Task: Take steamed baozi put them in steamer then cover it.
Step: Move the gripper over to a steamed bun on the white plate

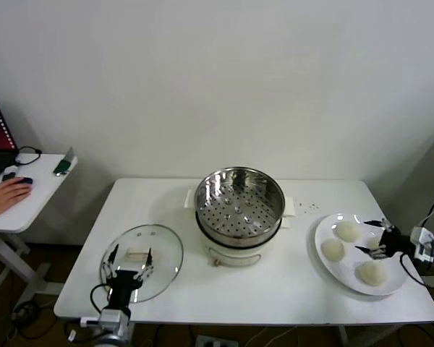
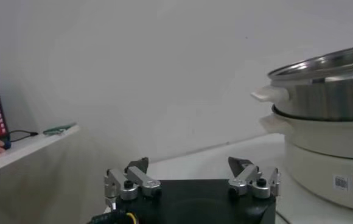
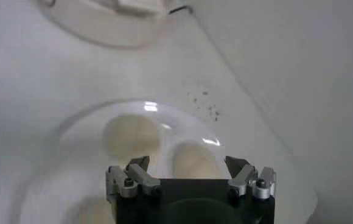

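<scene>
The steamer (image 1: 239, 210), a shiny steel pot with a perforated tray on a white base, stands uncovered at the table's middle. It also shows in the left wrist view (image 2: 328, 91). Three cream-white baozi (image 1: 346, 231) (image 1: 333, 249) (image 1: 372, 273) lie on a white plate (image 1: 325, 228) at the right; a fourth may be hidden under my right gripper. My right gripper (image 1: 363, 236) is open low over the plate. In the right wrist view one baozi (image 3: 192, 161) lies just ahead between its open fingers (image 3: 187, 164), ungripped, and another (image 3: 131, 137) lies beside it.
The round glass lid (image 1: 166, 249) with a white handle lies flat at the table's front left. My left gripper (image 1: 130, 264) hangs open and empty over it (image 2: 188, 165). A small side table (image 1: 29, 188) with a person's hand stands at the far left.
</scene>
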Tool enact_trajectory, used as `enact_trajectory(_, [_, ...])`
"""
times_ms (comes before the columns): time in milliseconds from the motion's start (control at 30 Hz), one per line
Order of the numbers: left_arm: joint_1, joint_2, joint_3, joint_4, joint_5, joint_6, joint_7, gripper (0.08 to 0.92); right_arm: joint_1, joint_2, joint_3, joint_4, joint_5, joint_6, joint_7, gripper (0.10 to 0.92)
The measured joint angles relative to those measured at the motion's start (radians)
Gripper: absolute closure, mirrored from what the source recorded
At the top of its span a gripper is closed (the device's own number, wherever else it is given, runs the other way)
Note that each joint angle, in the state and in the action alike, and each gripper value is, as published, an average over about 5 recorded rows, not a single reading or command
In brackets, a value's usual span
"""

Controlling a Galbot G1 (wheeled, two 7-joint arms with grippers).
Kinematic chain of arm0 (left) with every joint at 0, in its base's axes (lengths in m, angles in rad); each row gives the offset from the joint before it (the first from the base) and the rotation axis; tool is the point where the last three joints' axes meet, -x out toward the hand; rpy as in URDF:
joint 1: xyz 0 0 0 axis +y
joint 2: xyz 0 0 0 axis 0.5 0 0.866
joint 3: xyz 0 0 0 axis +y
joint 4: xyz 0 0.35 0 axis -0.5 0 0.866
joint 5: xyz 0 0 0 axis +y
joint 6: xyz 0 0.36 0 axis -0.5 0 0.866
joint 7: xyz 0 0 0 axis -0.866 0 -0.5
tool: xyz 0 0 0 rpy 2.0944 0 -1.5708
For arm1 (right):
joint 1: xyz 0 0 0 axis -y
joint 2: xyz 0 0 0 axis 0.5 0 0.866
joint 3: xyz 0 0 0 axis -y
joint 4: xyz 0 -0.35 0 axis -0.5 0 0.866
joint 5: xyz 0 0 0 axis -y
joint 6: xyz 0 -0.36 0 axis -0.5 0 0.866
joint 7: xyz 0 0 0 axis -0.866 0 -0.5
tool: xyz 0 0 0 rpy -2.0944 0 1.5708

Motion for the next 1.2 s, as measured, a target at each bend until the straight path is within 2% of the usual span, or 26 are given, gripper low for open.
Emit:
enact_trajectory(233, [-0.007, 0.006, 0.001, 0.007, 0.001, 0.008, -0.003, 0.177, 0.320, 0.037, -0.276, -0.189, -0.143, 0.066, -0.116, 0.203])
enact_trajectory(500, [-0.001, 0.015, -0.013, 0.009, -0.004, 0.012, -0.005, 0.177, 0.542, 0.147, -0.493, -0.377, -0.264, 0.107, -0.166, 0.203])
enact_trajectory(800, [0.000, 0.018, -0.019, 0.011, -0.019, 0.014, -0.003, 0.177, 0.637, 0.265, -0.574, -0.528, -0.364, 0.132, -0.172, 0.203])
enact_trajectory(1200, [-0.011, 0.013, -0.011, 0.019, -0.022, 0.019, -0.002, 0.177, 0.653, 0.354, -0.566, -0.628, -0.470, 0.153, -0.157, 0.203])
